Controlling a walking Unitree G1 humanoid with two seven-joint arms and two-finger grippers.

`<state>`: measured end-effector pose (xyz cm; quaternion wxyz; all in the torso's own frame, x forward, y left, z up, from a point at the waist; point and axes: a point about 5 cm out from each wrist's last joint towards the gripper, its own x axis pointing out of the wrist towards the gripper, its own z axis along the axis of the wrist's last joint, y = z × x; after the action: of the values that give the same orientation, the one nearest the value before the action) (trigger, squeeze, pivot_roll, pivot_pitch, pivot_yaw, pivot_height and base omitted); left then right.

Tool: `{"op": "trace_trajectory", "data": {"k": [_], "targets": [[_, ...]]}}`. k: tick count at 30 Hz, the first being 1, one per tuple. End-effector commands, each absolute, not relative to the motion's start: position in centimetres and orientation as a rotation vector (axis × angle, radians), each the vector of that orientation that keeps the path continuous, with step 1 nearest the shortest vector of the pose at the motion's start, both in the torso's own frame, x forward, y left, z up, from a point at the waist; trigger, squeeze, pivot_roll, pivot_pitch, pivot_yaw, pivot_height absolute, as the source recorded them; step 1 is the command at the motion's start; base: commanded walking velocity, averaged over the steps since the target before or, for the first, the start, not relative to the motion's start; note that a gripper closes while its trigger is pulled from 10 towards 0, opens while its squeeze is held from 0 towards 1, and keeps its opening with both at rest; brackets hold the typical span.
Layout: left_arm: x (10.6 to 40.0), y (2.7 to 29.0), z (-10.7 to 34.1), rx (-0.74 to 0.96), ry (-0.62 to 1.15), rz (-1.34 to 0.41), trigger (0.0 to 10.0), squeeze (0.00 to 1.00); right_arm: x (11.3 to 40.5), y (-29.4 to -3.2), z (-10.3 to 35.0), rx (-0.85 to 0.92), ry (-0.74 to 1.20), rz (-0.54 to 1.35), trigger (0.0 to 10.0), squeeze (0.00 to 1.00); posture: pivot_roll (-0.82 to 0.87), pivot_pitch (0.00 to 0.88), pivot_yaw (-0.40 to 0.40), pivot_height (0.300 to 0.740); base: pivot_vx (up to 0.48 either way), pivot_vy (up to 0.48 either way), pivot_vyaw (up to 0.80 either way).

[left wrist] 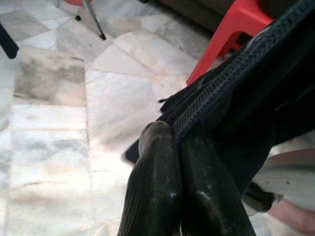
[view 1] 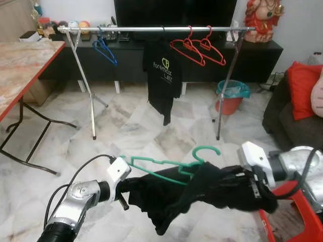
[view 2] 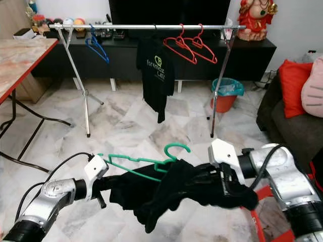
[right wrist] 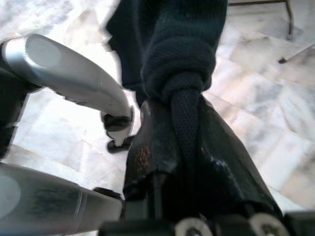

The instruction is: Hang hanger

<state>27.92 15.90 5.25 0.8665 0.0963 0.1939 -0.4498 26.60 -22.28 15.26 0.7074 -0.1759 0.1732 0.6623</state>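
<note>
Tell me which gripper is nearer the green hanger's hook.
Right. The right gripper clamps the black garment just below the green hanger's hook; the left gripper holds it at the hanger's far end.

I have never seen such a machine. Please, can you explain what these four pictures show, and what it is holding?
This is a humanoid robot in a living room. Two pictures come from its head, looking down over its silver arms; the other two come from cameras on its wrists. Both the left gripper and the right gripper pinch a black garment that is only partly on a green hanger. Ahead stands a clothes rack with a blue hanger, a black T-shirt and two red hangers.
</note>
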Motion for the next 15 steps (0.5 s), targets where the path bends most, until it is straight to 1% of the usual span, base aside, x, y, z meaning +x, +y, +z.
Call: {"op": "trace_trajectory", "data": {"k": [1,3,7,12,15], "targets": [[28.2,17.0,4.8,0.246,0.444,-0.886,10.0,0.00,26.3,-22.3,17.2,-0.382,0.286,1.528,10.0,0.00,-0.01,0.000,0.016,0.740,0.000,0.000,0.00],[28.2,17.1,4.8,0.253,0.446,-0.882,10.0,0.00,26.1,-22.4,17.2,-0.385,0.301,1.540,10.0,0.00,-0.01,0.000,0.016,0.740,0.000,0.000,0.00],[28.4,17.4,4.5,0.297,0.450,-0.844,10.0,0.00,25.3,-23.6,16.2,-0.510,0.444,1.560,10.0,0.00,-0.01,0.000,0.020,0.740,0.000,0.000,0.00],[28.5,17.6,4.4,0.311,0.455,-0.828,10.0,0.00,25.1,-24.2,16.1,-0.555,0.486,1.566,10.0,0.00,-0.01,0.000,0.022,0.740,0.000,0.000,0.00],[28.6,17.7,4.3,0.323,0.456,-0.820,10.0,0.00,24.8,-25.3,14.4,-0.734,0.665,1.555,10.0,0.00,-0.01,0.000,0.024,0.740,0.000,0.000,0.00]]}}
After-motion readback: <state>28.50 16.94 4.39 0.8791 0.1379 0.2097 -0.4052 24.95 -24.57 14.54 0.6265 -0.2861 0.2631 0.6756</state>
